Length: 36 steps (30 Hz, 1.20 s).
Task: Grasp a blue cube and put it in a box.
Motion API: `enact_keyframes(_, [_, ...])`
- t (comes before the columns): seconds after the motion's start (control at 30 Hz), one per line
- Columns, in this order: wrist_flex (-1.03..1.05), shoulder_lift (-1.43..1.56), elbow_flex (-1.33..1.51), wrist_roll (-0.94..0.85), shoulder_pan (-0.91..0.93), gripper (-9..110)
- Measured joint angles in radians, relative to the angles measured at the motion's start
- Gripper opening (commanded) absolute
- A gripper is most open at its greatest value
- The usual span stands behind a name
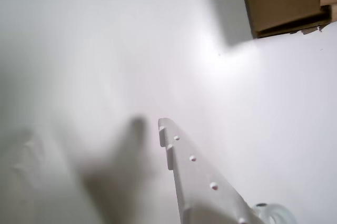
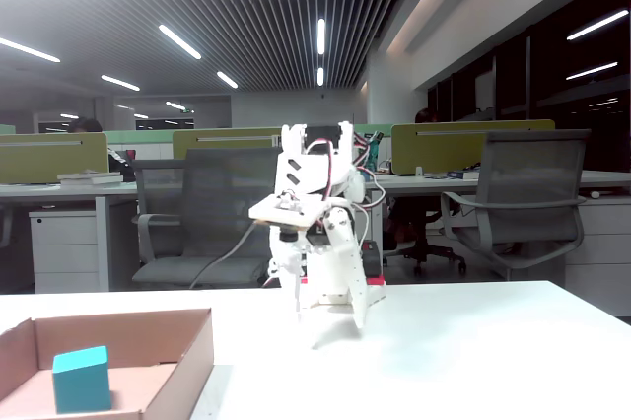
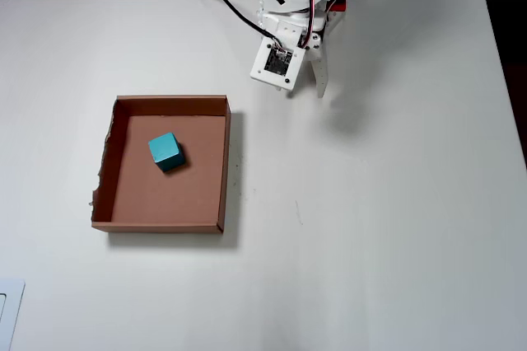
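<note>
Blue cube (image 3: 165, 152): one only, resting inside box (image 3: 225, 161), toward its upper middle in overhead view, apart from all walls. Same cube (image 2: 81, 379) seen standing on box floor in fixed view. One box (image 2: 192, 351), brown cardboard, open top, on white table (image 3: 379, 203); corner of box (image 1: 279, 0) visible top right in wrist view. One arm, one gripper (image 3: 306, 87), well apart from box, holding nothing, fingers parted. No readable writing or labels anywhere.
</note>
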Motion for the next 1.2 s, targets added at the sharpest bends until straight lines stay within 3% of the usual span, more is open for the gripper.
enact_keyframes(0.5, [0.206,0.112,0.000,0.015,-0.084,25])
enact_keyframes(1.2, [0.225,0.114,0.000,0.015,-0.084,26])
